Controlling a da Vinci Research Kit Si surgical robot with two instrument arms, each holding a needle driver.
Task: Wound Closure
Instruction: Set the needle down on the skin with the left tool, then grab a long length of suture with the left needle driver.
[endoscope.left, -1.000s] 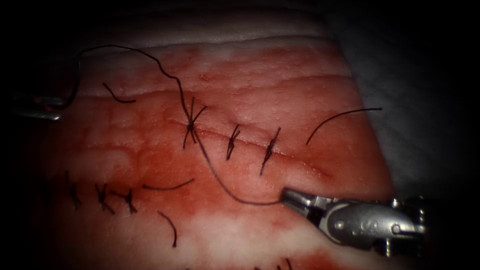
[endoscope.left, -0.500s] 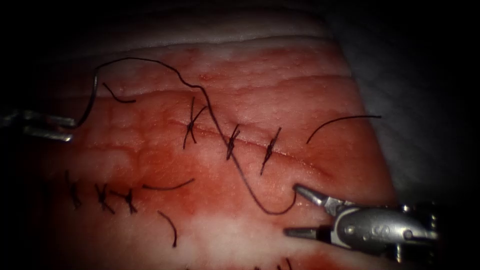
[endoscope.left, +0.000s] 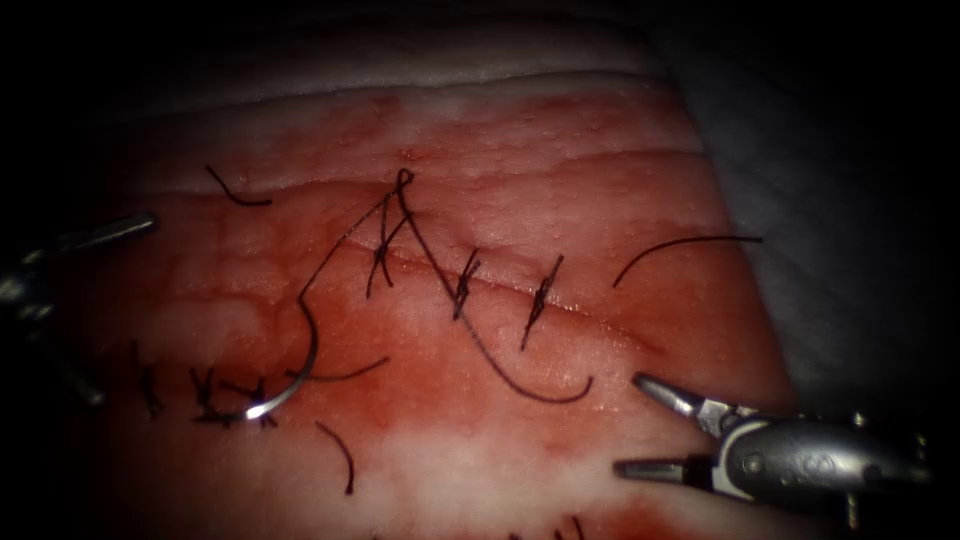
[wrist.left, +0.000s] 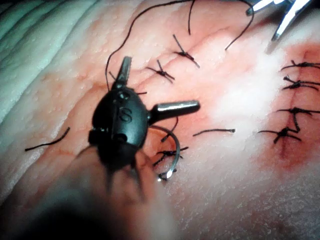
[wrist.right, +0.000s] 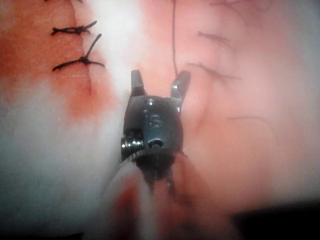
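Reddened tissue carries the loose curved needle left of the cut; both our end effectors, left and right, gape empty, and we judge the stiff, slippery steel best gripped mid-curve.

left end effector dim, perhaps edge-cut

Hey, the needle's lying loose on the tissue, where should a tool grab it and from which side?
Probably the needle body, back from the bright tip. It lies flat on the tissue, free of both tools, curve bulging right. The open left tool sits nearest, so come from the left.
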